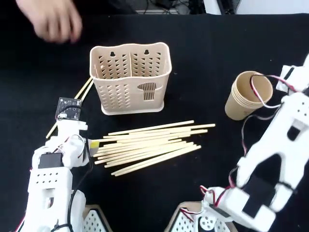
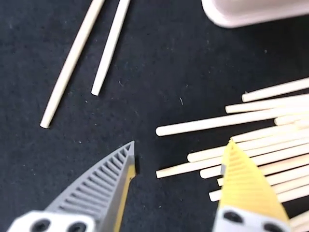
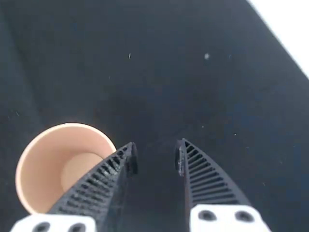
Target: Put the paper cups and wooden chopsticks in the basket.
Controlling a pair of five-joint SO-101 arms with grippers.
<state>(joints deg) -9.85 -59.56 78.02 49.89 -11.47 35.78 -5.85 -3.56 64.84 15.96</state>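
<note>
A beige slotted basket (image 1: pixel 130 77) stands upright at the table's middle back. In front of it lies a pile of several wooden chopsticks (image 1: pixel 149 142) (image 2: pixel 260 140). Two more chopsticks (image 1: pixel 82 93) (image 2: pixel 91 53) lie to the basket's left. A stack of paper cups (image 1: pixel 247 94) (image 3: pixel 63 164) stands at the right. My left gripper (image 2: pixel 181 143) hangs open low over the table, its yellow finger (image 2: pixel 244 179) above the pile's near ends, nothing between the fingers. My right gripper (image 3: pixel 155 144) is open just beside the cups, one black finger (image 3: pixel 104 179) next to the rim.
A black cloth (image 1: pixel 212 43) covers the whole table. The basket's base (image 2: pixel 256 12) shows beyond the left gripper. The right arm (image 1: pixel 285 130) with its loose cables stretches along the table's right side. Arm bases sit at the front edge.
</note>
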